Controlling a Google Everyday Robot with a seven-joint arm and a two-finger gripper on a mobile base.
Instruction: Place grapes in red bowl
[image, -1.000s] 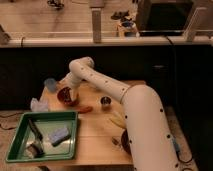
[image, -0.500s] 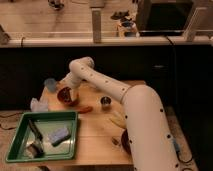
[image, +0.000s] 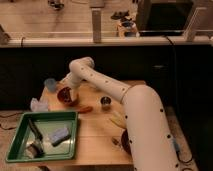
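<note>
The red bowl (image: 65, 96) sits on the wooden table (image: 95, 131) at the back left, round and red-orange with a darker inside. My gripper (image: 67, 89) is right over the bowl, at the end of the white arm (image: 107, 87) that reaches in from the right. The grapes do not show on their own; whether they are in the gripper or in the bowl I cannot tell.
A small metal cup (image: 106, 102) stands right of the bowl. An orange carrot-like item (image: 84, 109) lies in front of the bowl. A green tray (image: 42, 136) with tools fills the front left. A blue cup (image: 50, 84) and a clear bag (image: 39, 104) are at the left. A dark bowl (image: 124, 141) sits by the arm's base.
</note>
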